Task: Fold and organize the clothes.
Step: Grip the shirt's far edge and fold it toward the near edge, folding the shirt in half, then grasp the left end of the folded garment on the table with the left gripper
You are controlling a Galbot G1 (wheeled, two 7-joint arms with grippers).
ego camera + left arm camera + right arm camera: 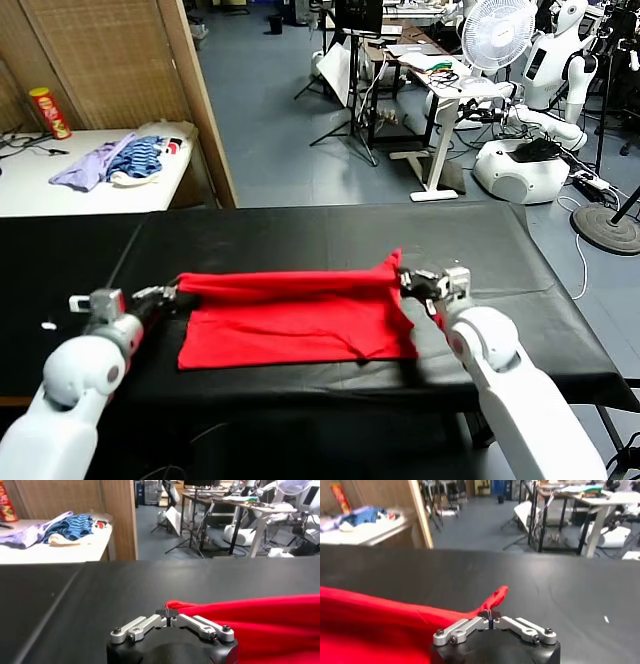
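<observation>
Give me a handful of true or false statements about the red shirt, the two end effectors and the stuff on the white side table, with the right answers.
1. The left end effector is shut on an edge of the red T-shirt. True.
2. The right end effector hangs open above the shirt. False: it is shut on the shirt's other end.
3. The shirt lies on a black table. True.
4. The blue striped garment sits on the black table. False: it lies on the white side table, beside the lilac garment.
5. The held edge is stretched between both end effectors. True.
</observation>
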